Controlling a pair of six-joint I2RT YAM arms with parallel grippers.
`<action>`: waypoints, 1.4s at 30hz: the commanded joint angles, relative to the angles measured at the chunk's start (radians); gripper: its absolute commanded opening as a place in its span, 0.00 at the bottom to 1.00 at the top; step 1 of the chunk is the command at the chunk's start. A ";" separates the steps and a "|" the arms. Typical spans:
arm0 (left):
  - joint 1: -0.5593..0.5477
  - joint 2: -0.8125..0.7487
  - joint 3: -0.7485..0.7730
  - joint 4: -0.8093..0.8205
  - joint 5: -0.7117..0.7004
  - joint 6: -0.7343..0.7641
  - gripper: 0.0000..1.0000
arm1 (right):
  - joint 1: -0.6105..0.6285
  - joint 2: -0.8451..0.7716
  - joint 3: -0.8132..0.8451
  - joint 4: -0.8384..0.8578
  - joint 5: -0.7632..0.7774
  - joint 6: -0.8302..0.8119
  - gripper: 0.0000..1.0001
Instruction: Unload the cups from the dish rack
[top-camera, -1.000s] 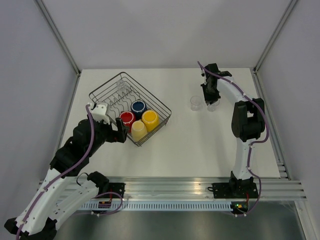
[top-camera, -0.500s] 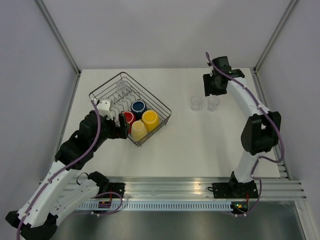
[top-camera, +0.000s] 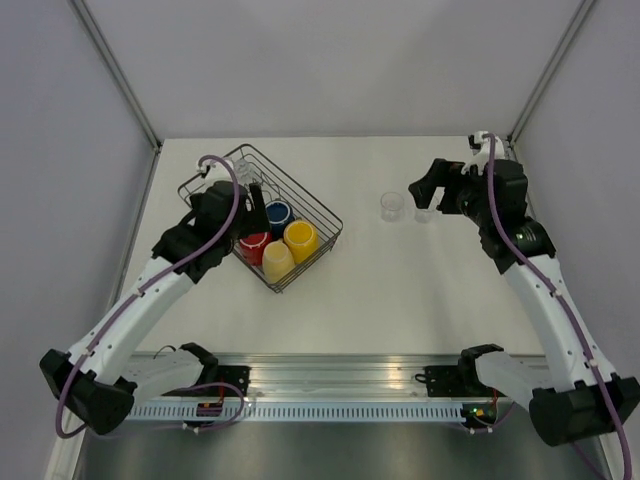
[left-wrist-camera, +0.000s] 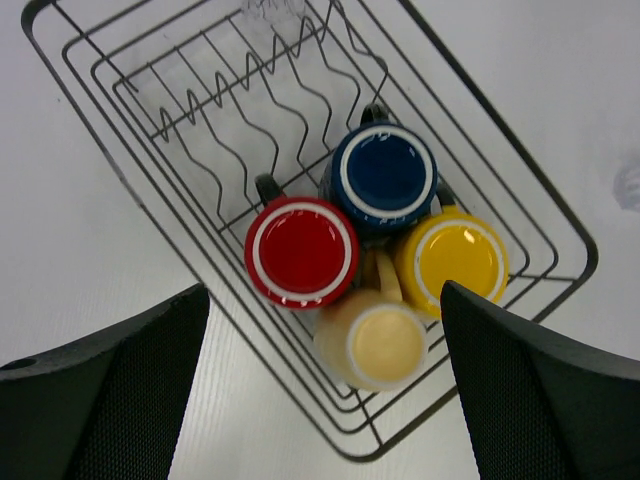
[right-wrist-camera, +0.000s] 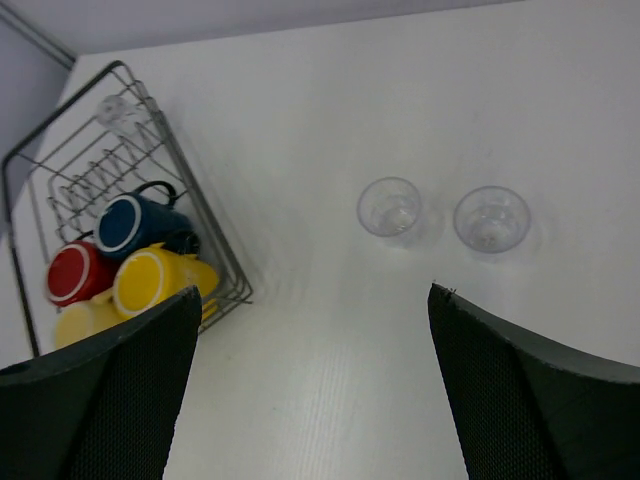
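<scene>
The dark wire dish rack holds a red mug, a dark blue mug, an orange-yellow mug and a pale cream mug, all bottom up. A clear tumbler stands in the rack's far corner. Two more tumblers stand upright on the table at the right. My left gripper hovers open high over the mugs, holding nothing. Beside the two tumblers, my right gripper hangs open and empty, apart from them.
The white table is bounded by grey side walls and a metal rail along the near edge. The rack lies at an angle left of centre, with its row of plate tines on the far side.
My right gripper opened, let go of the right tumbler on the table and drew back to the right. My left arm swung from the rack's near-left side to above it.
</scene>
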 joint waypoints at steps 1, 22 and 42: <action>0.016 0.116 0.117 0.074 -0.105 -0.014 1.00 | -0.004 -0.116 -0.080 0.203 -0.165 0.133 0.98; 0.399 0.748 0.628 0.224 0.280 0.278 1.00 | -0.004 -0.406 -0.276 0.281 -0.470 0.264 0.98; 0.453 1.075 0.808 0.170 0.393 0.313 0.97 | 0.000 -0.389 -0.282 0.264 -0.461 0.212 0.98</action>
